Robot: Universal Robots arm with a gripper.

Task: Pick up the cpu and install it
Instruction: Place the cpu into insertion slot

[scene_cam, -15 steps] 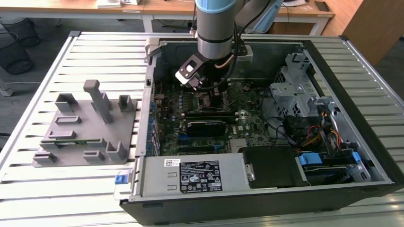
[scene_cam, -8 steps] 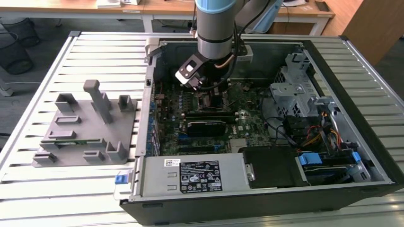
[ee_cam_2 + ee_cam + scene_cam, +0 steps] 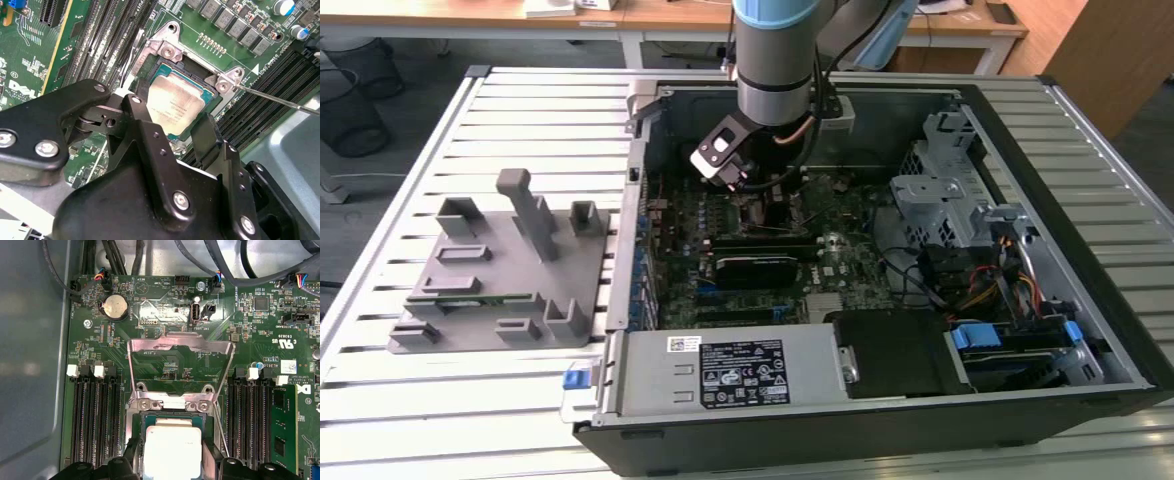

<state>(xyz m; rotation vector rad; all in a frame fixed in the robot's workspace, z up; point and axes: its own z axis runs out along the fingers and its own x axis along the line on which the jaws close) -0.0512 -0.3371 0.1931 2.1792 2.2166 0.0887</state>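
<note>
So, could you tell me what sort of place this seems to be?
Most likely a robotics lab or workshop: an open computer case lies on a slatted metal table beside a grey fixture, with office desks and wire waste baskets behind.

"Can you read any words down there?"

"I see a white sticker point(image 3: 744, 372) with black print on the grey metal box point(image 3: 654, 385), too small to read. Tiny white letters point(image 3: 280, 342) dot the flat green circuit board point(image 3: 90, 342)."

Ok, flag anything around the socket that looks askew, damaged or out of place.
Nothing stands out. The cpu looks square in its socket, the load plate stands swung open beyond it, and the end effector is right at the chip. No visible damage.
</note>
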